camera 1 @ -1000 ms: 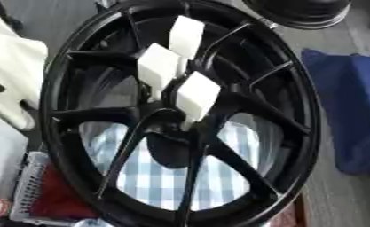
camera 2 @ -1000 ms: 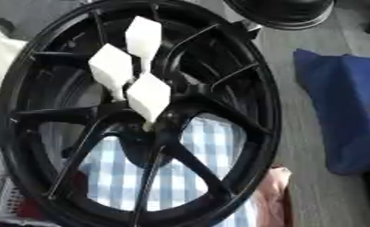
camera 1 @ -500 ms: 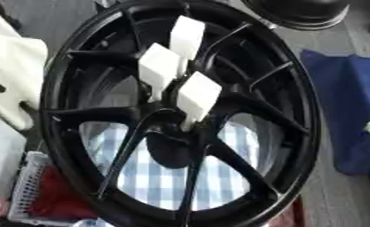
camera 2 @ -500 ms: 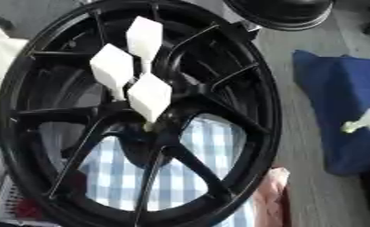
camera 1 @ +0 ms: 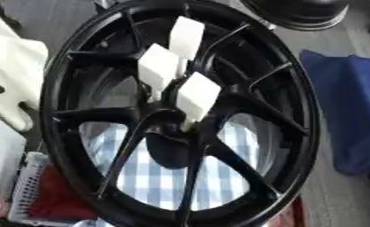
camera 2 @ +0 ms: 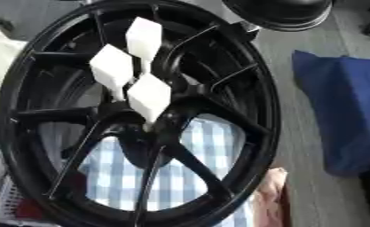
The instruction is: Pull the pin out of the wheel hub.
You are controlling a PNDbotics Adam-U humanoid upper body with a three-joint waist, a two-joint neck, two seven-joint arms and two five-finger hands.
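Black wheel hub (camera 1: 180, 115) lies flat, three white block-headed pins (camera 1: 197, 95) seated at its centre, none pulled; neither hand in view, so hand state can't be told

A grey floor (camera 2: 296, 57) is beneath a large black wheel rim (camera 1: 296, 133), which is lying over a blue-and-white checked cloth (camera 1: 156, 177). A blue cushion (camera 2: 339, 111) is lying just beside it at right, a white basket (camera 1: 25, 186) at lower left.
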